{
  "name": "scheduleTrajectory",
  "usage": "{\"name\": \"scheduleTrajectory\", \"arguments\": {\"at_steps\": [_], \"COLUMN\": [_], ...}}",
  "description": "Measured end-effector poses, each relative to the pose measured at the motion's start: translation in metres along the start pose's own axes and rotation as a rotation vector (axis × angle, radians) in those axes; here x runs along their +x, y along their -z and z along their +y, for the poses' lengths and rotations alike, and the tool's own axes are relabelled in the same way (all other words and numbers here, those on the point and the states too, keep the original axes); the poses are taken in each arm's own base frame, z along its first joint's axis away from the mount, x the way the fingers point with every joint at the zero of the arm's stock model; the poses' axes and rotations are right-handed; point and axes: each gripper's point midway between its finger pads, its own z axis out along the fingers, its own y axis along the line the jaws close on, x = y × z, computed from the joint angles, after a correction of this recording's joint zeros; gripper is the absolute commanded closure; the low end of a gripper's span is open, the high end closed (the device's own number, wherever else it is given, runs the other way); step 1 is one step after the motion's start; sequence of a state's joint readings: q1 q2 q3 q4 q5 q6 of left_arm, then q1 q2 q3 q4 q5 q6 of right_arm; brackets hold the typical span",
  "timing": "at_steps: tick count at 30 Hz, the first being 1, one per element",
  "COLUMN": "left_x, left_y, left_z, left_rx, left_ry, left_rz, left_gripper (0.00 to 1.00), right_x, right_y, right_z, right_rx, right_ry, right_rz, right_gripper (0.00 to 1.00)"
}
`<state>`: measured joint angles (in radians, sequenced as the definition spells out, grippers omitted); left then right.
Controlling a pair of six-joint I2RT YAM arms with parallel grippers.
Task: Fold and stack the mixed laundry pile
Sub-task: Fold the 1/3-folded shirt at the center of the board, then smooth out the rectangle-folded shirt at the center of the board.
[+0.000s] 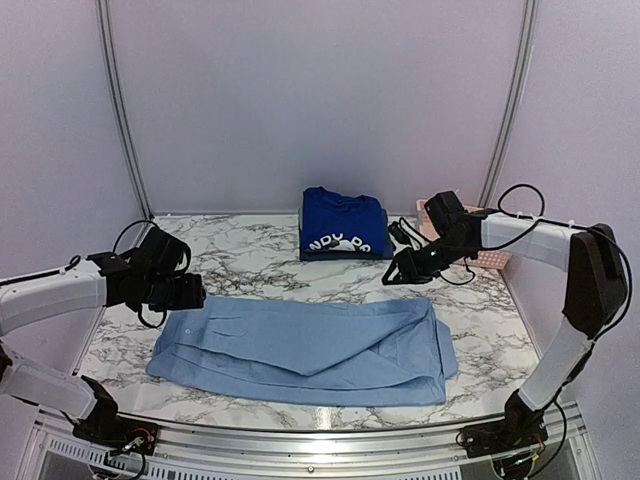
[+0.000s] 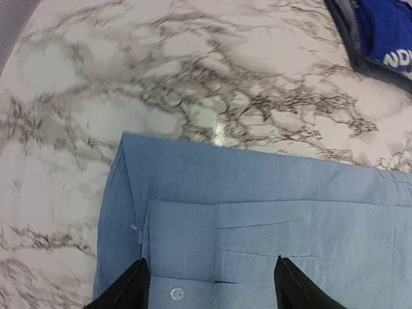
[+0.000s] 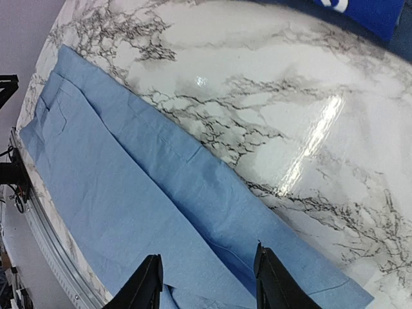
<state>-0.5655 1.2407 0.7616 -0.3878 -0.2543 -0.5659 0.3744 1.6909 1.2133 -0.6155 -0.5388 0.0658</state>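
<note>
A light-blue collared shirt [image 1: 310, 350] lies folded into a long flat band across the front of the marble table [image 1: 250, 260]. My left gripper [image 1: 186, 292] hovers over its left end, open, with nothing between the fingers [image 2: 135, 286]; a cuff and button of the shirt [image 2: 257, 212] show below. My right gripper [image 1: 396, 272] hangs open and empty above the table, just beyond the shirt's far right edge [image 3: 161, 193]. A royal-blue T-shirt [image 1: 343, 228] with white lettering tops a folded stack at the back centre, also showing as a T-shirt corner [image 2: 386, 26] over a darker layer.
A pink basket [image 1: 490, 258] stands at the back right, mostly hidden behind my right arm. Black cables [image 1: 405, 232] on my right arm show beside the stack. The table's metal front rail [image 1: 300, 435] runs just below the shirt.
</note>
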Motion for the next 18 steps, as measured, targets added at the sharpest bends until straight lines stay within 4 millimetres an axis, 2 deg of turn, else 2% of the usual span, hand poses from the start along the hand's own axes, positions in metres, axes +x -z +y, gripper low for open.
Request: {"name": "scheduleTrajectory", "arguments": {"at_steps": [2, 4, 7, 11, 14, 16, 18], "left_x": [-0.015, -0.027, -0.028, -0.001, 0.019, 0.024, 0.025], "left_y": [0.009, 0.019, 0.026, 0.008, -0.011, -0.016, -0.017], "left_z": [-0.011, -0.026, -0.049, -0.067, -0.067, -0.066, -0.066], "left_rx": [0.033, 0.077, 0.143, 0.164, 0.144, 0.136, 0.135], "left_ry": [-0.027, -0.060, -0.130, -0.214, -0.251, -0.262, -0.271], "left_rz": [-0.028, -0.053, -0.049, 0.043, 0.121, 0.140, 0.143], "left_gripper": [0.26, 0.26, 0.26, 0.26, 0.26, 0.26, 0.26], "right_x": [-0.011, -0.013, -0.005, 0.027, 0.063, 0.089, 0.090], "right_y": [0.013, 0.021, 0.019, -0.004, -0.024, -0.032, -0.032], "right_z": [0.008, 0.013, 0.012, -0.007, -0.031, -0.048, -0.055], "right_rx": [0.000, -0.002, -0.001, 0.013, 0.045, 0.079, 0.089], "right_ry": [0.027, 0.041, 0.033, -0.024, -0.091, -0.141, -0.145], "right_rz": [-0.039, -0.057, -0.044, 0.044, 0.132, 0.192, 0.186], "right_gripper": [0.56, 0.56, 0.56, 0.57, 0.57, 0.58, 0.58]}}
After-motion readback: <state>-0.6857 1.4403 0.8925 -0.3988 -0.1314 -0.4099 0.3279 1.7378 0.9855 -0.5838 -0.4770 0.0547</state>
